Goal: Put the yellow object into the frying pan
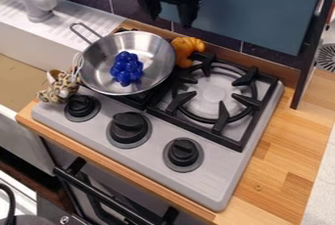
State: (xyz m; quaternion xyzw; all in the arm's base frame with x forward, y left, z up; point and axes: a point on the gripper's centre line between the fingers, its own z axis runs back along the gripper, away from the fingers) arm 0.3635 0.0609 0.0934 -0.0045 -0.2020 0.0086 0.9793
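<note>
My gripper (171, 19) hangs at the top of the view, above the back of the stove, its two fingers spread apart with nothing between them. Below it, a bit to the right, an orange-yellow object (188, 50) rests on the stove's back edge, close against the right side of the frying pan. The silver frying pan (98, 66) stands on the left burner, its wire handle pointing to the upper left. Inside the pan lies a blue grape-like toy (127, 68).
A leopard-spotted toy (60, 86) lies at the pan's left. The right burner grate (240, 144) has raised black prongs, and three knobs line the stove's front. A tiled wall rises behind; a dark upright panel (313, 48) stands at right.
</note>
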